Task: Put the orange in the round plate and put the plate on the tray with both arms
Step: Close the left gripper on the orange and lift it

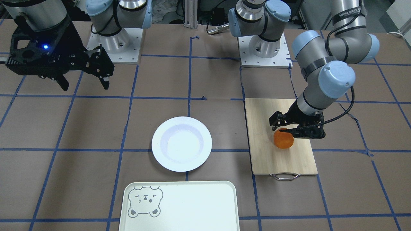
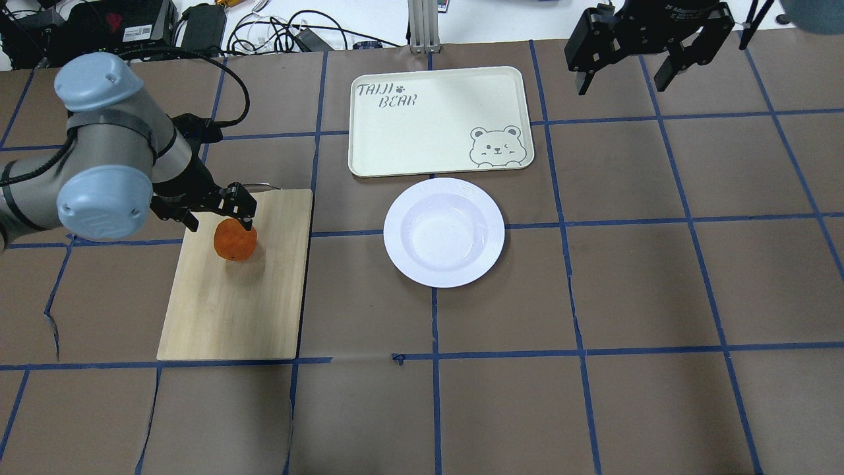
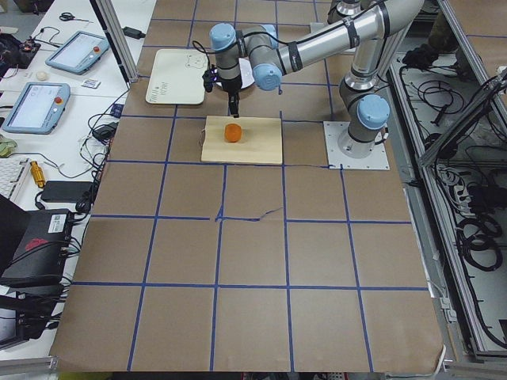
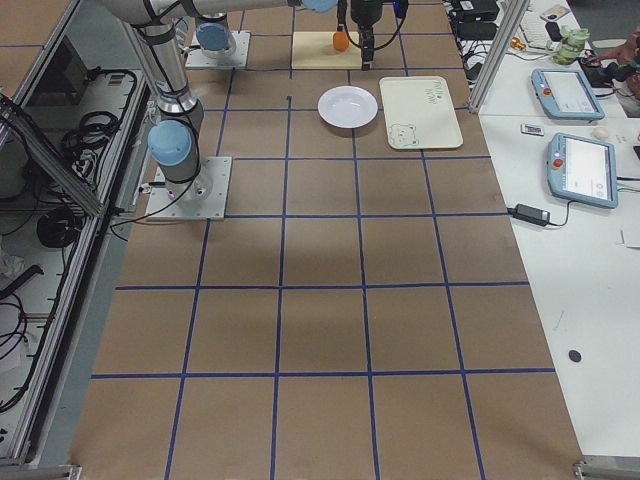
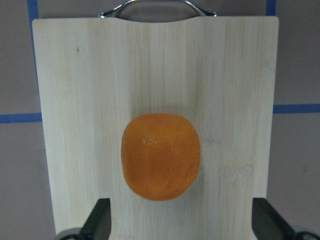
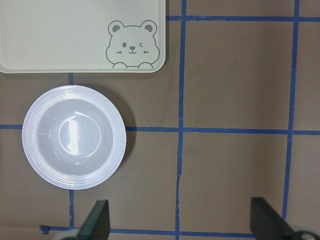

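The orange point(image 1: 283, 140) point(image 2: 235, 241) point(image 5: 161, 156) rests on a bamboo cutting board point(image 1: 266, 157). My left gripper point(image 1: 297, 131) point(image 2: 221, 218) point(image 5: 182, 222) hovers just above it, open, with its black fingers point(image 5: 100, 222) spread wider than the fruit and not touching it. The white round plate point(image 1: 157, 141) point(image 2: 395, 231) point(image 6: 35, 115) lies empty at the table's middle. Beside it sits the cream tray point(image 1: 192, 208) point(image 2: 422, 125) point(image 6: 60, 35) with its bear face, also empty. My right gripper point(image 1: 85, 81) point(image 2: 623, 72) point(image 6: 182, 222) hangs high and open, off to the plate's side, holding nothing.
The cutting board point(image 2: 224, 310) has a metal handle point(image 1: 285, 176) on its far end. Brown paper with blue tape lines covers the table point(image 2: 593, 297). Both arm bases point(image 1: 263, 48) stand on white mounts at the robot side. Cables and boxes point(image 2: 132, 26) lie beyond the far edge.
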